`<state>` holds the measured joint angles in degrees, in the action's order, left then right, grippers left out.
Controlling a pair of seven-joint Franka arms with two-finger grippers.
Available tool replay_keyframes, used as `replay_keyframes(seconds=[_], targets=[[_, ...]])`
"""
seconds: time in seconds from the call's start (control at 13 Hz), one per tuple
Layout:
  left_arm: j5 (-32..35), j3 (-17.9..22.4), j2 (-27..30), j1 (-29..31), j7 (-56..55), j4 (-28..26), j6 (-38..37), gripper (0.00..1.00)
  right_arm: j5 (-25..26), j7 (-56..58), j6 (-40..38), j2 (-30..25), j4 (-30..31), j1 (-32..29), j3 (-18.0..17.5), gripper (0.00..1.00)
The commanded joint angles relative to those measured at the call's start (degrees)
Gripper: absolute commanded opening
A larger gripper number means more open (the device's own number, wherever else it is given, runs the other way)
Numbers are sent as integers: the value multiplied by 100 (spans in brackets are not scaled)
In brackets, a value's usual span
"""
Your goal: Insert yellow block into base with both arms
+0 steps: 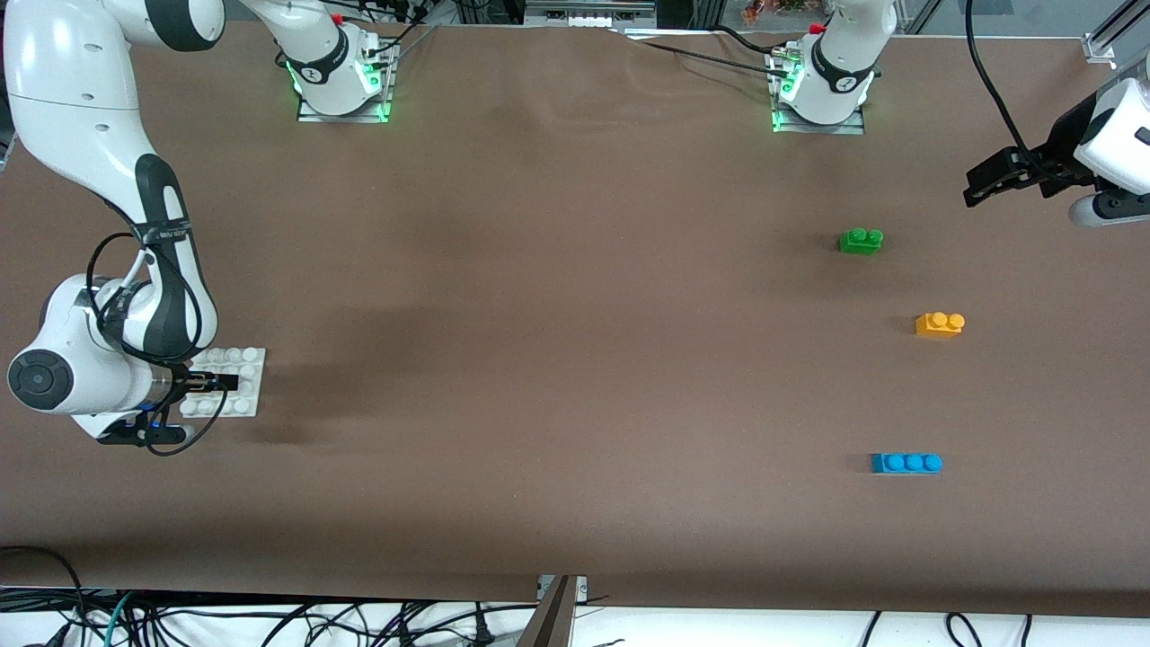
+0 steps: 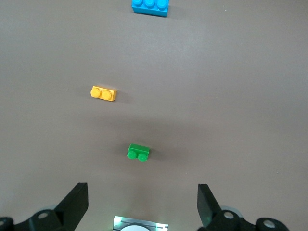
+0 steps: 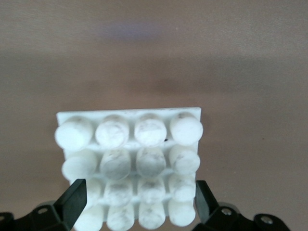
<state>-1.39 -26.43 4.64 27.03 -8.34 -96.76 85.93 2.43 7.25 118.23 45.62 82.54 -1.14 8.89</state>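
Right tool [image 3: 137, 204] low at the base [image 3: 130, 163], fingers spread wide along two opposite edges, not clamped; base flat on the brown tabletop [image 1: 557, 359] at the right arm's end. Left tool [image 2: 143, 207] up in the air at the left arm's end, fully open, empty. Yellow block [image 1: 939, 323] on tabletop between green brick [image 1: 861, 240] and blue brick [image 1: 906, 463], well apart from the base.

Bare brown table surrounds the small yellow-orange two-stud brick [image 1: 939, 323], with the green two-stud brick [image 1: 861, 241] and long blue three-stud brick [image 1: 906, 463] standing well apart from it.
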Motion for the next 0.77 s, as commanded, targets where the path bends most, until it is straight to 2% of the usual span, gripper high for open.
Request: replay_keyframes(seconds=[0.0,0.69], targets=[[-116,-20,-7,48,140,61,-6,100,73,119,129,-19,78,-62,-37,100],[-116,-20,-7,48,140,61,-6,100,82,128,508,149,394,-62,-2,100]])
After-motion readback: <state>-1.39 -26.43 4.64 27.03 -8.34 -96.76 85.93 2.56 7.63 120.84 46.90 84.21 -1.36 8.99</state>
